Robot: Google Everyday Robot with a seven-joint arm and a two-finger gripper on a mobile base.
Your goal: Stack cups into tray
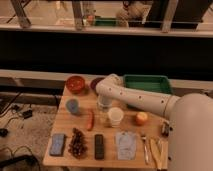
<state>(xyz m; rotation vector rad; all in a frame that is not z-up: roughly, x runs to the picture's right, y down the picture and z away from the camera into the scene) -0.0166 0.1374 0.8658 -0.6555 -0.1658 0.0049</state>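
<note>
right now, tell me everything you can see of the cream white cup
The cream-white cup is a plain, pale tumbler, looks like plastic or paper, standing upright with its open mouth up on the wooden table near the middle. An orange fruit lies to its right, apart. The gripper hangs close at its upper left; contact cannot be told.

At the back of the table [64,127] you see an orange-red bowl [76,84] beside a purple bowl [94,83]. Mid-table lie a red chili [90,119] and an orange fruit [142,118]. Along the front: blue sponge [57,144], dark cluster [77,142], black bar [99,146], pale cloth [125,145], cutlery [145,148].
</note>
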